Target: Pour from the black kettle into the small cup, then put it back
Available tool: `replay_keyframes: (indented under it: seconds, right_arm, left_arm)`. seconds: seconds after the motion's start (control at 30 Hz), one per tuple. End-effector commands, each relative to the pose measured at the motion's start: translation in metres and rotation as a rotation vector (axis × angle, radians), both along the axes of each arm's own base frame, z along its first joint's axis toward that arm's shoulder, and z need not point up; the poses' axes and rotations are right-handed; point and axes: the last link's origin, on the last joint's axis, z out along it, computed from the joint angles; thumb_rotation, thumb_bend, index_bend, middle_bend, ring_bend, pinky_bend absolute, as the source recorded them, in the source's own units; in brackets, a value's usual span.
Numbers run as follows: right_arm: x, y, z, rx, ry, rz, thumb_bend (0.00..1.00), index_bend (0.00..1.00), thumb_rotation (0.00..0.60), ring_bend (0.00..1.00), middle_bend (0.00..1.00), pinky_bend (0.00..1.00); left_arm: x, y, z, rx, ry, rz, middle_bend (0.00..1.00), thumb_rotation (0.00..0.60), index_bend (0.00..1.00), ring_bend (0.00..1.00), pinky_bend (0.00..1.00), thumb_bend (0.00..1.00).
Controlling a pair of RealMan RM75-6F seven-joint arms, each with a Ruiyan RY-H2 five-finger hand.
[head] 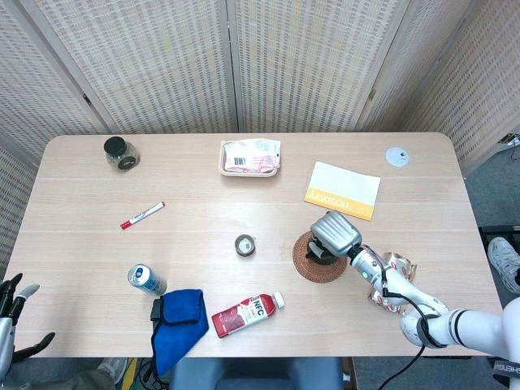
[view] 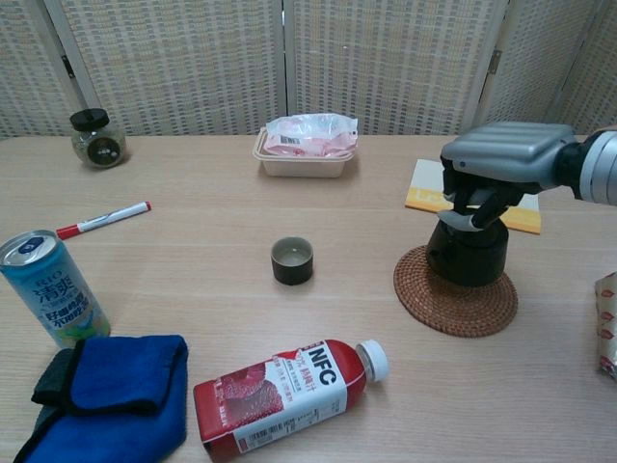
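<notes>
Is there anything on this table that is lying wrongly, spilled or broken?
Only the red juice bottle lies on its side near the front edge, cap on, nothing leaking. The kettle is held upright just above the woven mat, and no spill shows around the small cup.

The red juice bottle (view: 284, 397) lying near the bench's front edge reads "NFC" in black. The orange-banded booklet (head: 342, 190) toward the right rear reads "Lexicon". The blue can (view: 53, 286) at the left front carries large Chinese characters.
</notes>
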Motion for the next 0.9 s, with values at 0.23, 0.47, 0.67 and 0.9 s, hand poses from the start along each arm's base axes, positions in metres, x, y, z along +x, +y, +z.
replay_keyframes:
  seconds: [0.23,0.47,0.67,0.9]
  right_arm:
    - [-0.0065,0.0023,-0.0099,0.017,0.000,-0.011,0.41,1.00,0.441,0.93,1.00,0.55]
    - [-0.0062,0.0012,-0.0124,0.021,-0.002,-0.021,0.12,1.00,0.440,0.92,1.00,0.55]
    - [-0.0068,0.0020,-0.0137,0.023,0.003,-0.022,0.04,1.00,0.442,0.91,1.00,0.55]
    - [-0.0079,0.0055,-0.0136,0.022,0.009,-0.016,0.04,1.00,0.441,0.90,0.99,0.55]
  left_arm:
    - [-0.0018,-0.0006,-0.0006,-0.002,-0.001,0.008,0.02,0.600,0.19,0.03,0.00,0.06]
    - [-0.0020,-0.0010,-0.0004,-0.003,0.000,0.012,0.02,0.600,0.19,0.03,0.00,0.06]
    - [-0.0023,-0.0013,-0.0001,-0.003,0.001,0.015,0.02,0.600,0.19,0.03,0.00,0.06]
    - [-0.0024,-0.0006,-0.0015,-0.008,0.000,0.014,0.02,0.600,0.19,0.03,0.00,0.06]
